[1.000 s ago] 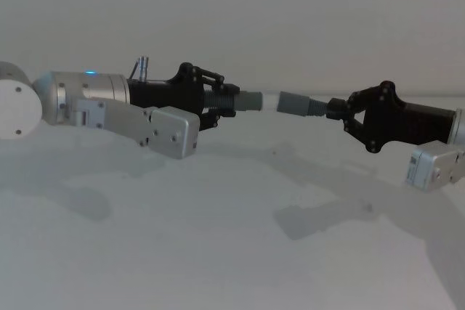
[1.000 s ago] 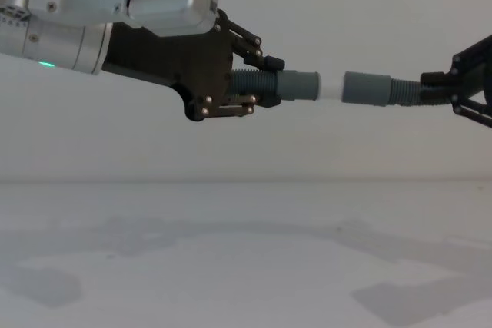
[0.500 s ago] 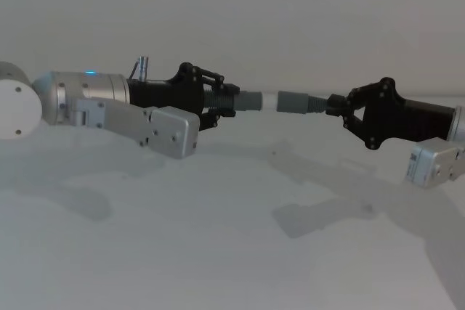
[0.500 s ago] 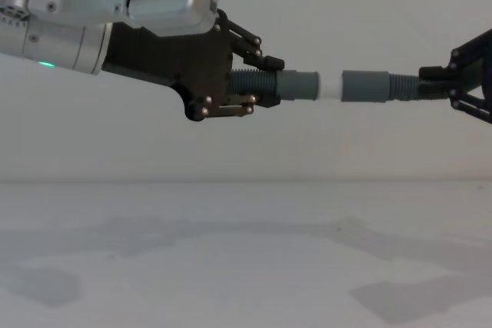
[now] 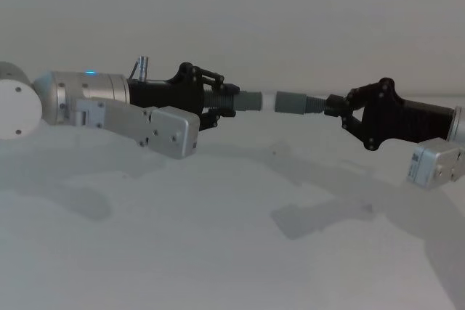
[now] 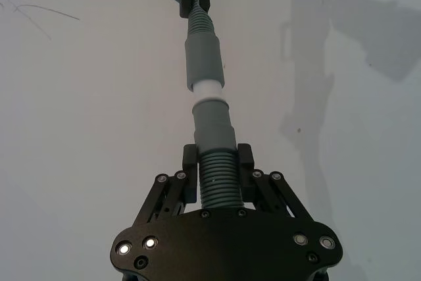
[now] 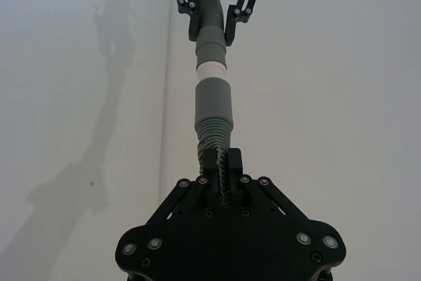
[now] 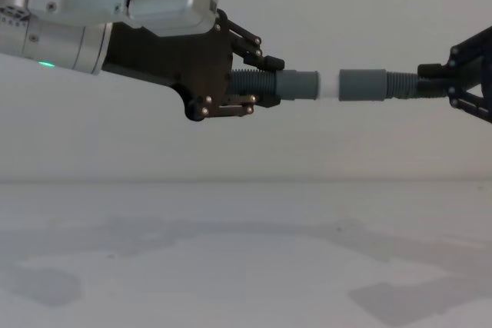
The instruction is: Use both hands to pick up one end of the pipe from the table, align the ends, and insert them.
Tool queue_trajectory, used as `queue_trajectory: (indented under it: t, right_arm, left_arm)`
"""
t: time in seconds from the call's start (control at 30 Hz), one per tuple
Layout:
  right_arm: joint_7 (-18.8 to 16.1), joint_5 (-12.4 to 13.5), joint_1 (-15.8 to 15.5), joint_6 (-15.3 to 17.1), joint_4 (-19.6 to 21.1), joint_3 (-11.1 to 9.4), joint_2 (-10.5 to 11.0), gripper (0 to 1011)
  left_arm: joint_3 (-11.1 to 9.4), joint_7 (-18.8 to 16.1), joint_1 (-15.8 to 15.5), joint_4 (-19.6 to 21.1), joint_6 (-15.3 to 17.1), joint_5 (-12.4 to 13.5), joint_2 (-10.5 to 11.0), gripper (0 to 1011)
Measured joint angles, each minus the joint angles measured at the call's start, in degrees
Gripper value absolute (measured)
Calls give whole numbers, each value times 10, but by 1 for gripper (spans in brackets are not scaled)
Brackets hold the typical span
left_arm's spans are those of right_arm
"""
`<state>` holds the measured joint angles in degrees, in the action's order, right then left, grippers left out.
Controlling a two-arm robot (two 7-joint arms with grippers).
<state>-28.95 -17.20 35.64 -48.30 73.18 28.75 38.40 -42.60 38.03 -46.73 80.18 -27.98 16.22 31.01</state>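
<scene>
Left pincer [image 8: 257, 82] pinching white-tipped hose [image 8: 296, 85], right pincer [image 5: 343, 110] pinching other hose [image 8: 369, 85], both above desk [image 8: 246, 266]. White tip at cuff mouth. Risk: slight tilt jams insertion; corrugated hose may buckle.

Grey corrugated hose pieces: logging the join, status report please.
Left gripper shut on white-tipped grey corrugated hose piece. Right gripper shut on plain-cuffed grey hose piece. Ends aligned, white tip at cuff mouth. Nothing between.
</scene>
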Motion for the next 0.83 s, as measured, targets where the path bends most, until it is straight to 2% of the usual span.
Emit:
queue_trajectory:
  t: [0.83]
  right_arm:
    - [-4,7,-2,0,2,0,0,73]
  left_arm:
    - [0,0,0,0,0,0,0,338]
